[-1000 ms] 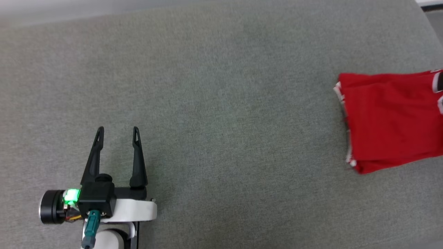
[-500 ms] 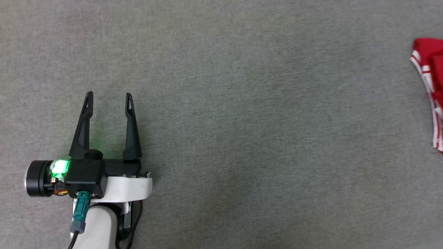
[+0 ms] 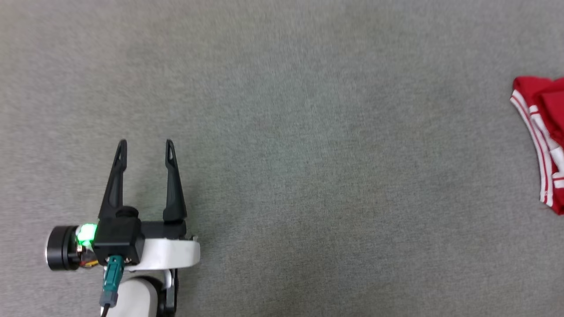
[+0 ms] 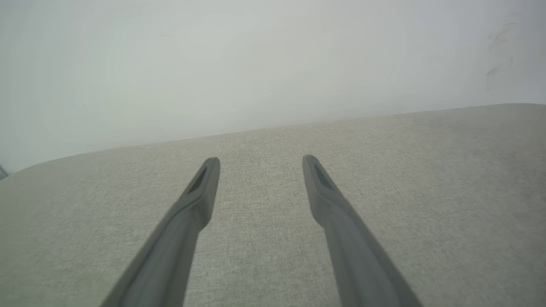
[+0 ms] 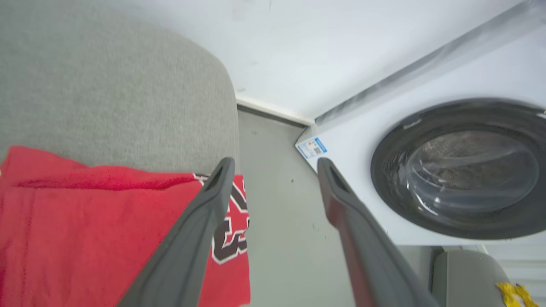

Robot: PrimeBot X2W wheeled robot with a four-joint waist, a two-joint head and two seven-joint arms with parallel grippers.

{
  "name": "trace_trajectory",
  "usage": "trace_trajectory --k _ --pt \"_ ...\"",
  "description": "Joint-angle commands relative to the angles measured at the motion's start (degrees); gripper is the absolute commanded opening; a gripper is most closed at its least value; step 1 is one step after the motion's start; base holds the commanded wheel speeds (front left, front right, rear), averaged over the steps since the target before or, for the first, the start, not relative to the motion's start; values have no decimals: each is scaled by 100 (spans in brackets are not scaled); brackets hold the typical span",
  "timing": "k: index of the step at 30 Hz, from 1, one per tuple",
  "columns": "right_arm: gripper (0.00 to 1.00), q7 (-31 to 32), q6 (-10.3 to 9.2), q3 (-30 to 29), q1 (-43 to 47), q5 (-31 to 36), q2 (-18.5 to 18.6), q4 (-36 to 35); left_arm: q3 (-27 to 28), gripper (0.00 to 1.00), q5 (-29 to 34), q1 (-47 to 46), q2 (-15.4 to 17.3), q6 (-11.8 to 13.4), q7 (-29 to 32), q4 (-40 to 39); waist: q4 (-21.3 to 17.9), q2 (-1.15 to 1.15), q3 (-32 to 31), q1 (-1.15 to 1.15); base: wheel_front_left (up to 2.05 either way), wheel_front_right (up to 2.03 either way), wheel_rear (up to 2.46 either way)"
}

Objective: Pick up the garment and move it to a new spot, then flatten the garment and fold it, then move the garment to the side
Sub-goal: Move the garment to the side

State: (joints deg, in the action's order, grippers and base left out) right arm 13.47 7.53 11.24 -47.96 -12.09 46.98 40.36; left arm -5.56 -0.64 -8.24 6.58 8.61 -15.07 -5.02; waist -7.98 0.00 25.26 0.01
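Red folded shirt (image 3: 548,141) lay at the grey worktop's (image 3: 308,132) right edge. Both the left tool (image 3: 145,143) and right tool (image 5: 275,164) stood spread, empty. Shifting it neatly would probably need every layer pinched together.

Gray fabric surface (image 3: 308,132) near a white washing machine (image 5: 460,170); a yellow scrap (image 5: 516,294), perhaps cloth.
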Motion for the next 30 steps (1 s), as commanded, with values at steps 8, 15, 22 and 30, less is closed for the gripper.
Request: trace_trajectory --k 8,15,22,30 --pt "100 -1986 -9 -774 147 1410 -945 -877 27 100 -22 505 -94 42 -12 80 259 0 -923 -1 0 0 0" --pt "100 -2787 -8 -959 749 1584 -2214 -1625 49 100 -44 792 -141 71 -12 148 494 0 -1353 -1 0 0 0" --pt "100 -2869 -9 -812 1798 1037 -3129 -2440 50 100 -67 1003 -182 35 -12 272 706 0 -1704 -1 0 0 0" --pt "100 -2866 -9 -843 3091 834 -3767 -2878 52 100 -44 1203 -206 -39 -12 389 846 0 -2025 -1 0 0 0"
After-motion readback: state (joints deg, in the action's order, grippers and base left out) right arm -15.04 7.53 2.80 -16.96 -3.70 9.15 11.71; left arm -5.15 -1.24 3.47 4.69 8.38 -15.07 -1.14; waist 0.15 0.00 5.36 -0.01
